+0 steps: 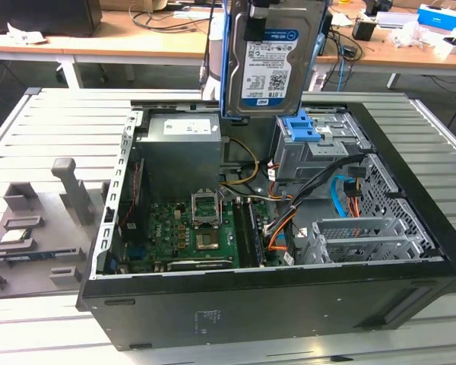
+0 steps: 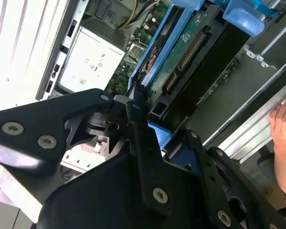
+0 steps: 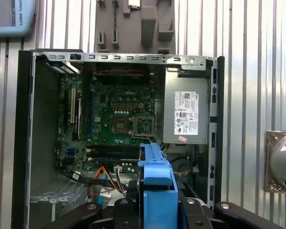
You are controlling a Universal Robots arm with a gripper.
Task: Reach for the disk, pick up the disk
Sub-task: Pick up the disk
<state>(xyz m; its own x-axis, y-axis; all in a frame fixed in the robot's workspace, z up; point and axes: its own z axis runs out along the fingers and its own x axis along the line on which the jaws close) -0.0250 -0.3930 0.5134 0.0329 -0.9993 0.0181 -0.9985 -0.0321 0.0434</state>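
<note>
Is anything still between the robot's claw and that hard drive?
Nothing visible. The gripper is shut on the disk, holding it by its flat faces. In the exterior view the disk hangs upright above the open computer case, apart from the drive bay below.

silver disk (image 1: 272, 57), blue-framed, upright, lifted

I see the disk (image 1: 272, 57) hanging clear above the open case (image 1: 273, 304), at the top centre of the exterior view, with open air under it. Below it the drive cage (image 1: 311, 148) with its blue clip (image 1: 300, 128), the power supply (image 1: 181, 148) and loose cables (image 1: 289, 205) crowd the case. The slatted table (image 1: 61, 129) at upper left is free; grey fixtures (image 1: 68, 190) stand at mid-left.
</note>
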